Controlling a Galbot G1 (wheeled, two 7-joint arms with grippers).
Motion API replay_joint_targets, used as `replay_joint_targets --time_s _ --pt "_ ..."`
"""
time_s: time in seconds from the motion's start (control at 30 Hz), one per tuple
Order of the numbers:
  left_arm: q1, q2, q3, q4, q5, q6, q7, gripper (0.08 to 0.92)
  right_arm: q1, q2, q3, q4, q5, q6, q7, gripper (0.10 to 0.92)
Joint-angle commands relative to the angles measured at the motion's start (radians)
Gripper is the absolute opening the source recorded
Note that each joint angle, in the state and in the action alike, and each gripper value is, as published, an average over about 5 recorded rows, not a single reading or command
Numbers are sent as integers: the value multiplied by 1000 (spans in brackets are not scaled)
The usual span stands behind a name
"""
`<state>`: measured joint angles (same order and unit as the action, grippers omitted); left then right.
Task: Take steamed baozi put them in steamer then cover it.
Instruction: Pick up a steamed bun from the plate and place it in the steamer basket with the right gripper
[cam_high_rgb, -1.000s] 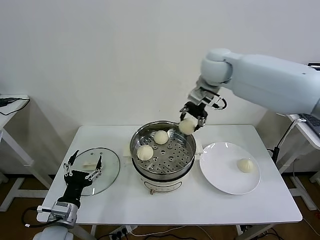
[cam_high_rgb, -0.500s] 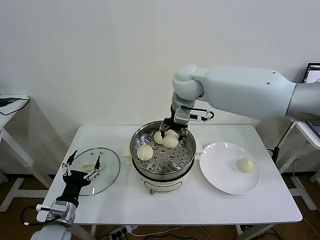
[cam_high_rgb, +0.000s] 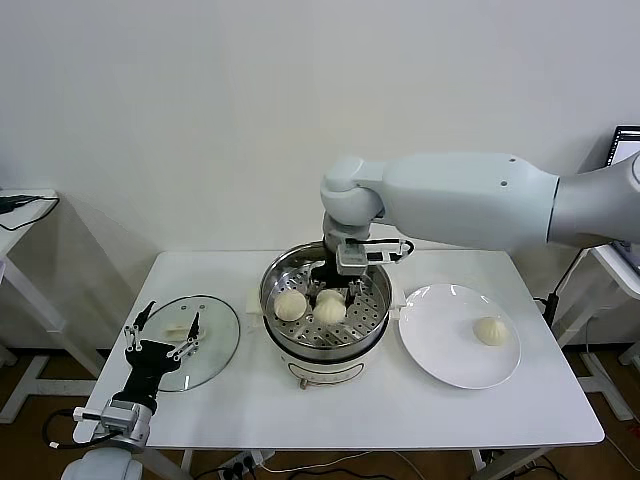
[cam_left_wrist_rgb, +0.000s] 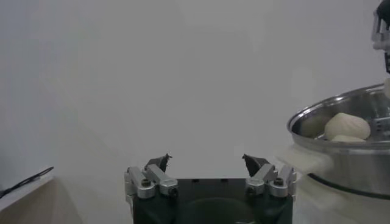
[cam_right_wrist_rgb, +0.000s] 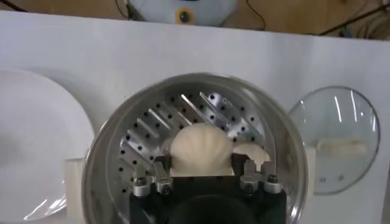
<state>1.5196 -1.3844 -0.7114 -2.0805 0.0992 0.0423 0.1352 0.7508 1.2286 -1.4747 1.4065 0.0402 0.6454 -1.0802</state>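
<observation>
The right gripper (cam_high_rgb: 331, 292) is low inside the steamer (cam_high_rgb: 372, 322), in the middle of the frame, and its fingers hug one baozi (cam_right_wrist_rgb: 201, 148). To do this step well, it should set the bun flat on the holey tray, clear of the other buns (cam_high_rgb: 290, 304), then let go slowly. The bun looks round, cream-white and soft. One more bun (cam_high_rgb: 489, 330) waits on the plate (cam_high_rgb: 440, 350) at the right. The left gripper (cam_high_rgb: 160, 337) waits wide open over the glass cover (cam_high_rgb: 215, 345), lower left on the counter (cam_high_rgb: 400, 410).
</observation>
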Motion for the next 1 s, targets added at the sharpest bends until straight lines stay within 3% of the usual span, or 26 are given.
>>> replay_joint_targets --time_s 0.03,1.0 --pt "1 0 0 5 -1 -1 0 823 -34 16 -12 -4 -15 25 -2 670" --pt "0 -3 -3 10 -4 -5 2 823 -152 65 24 -58 -108 8 -50 670"
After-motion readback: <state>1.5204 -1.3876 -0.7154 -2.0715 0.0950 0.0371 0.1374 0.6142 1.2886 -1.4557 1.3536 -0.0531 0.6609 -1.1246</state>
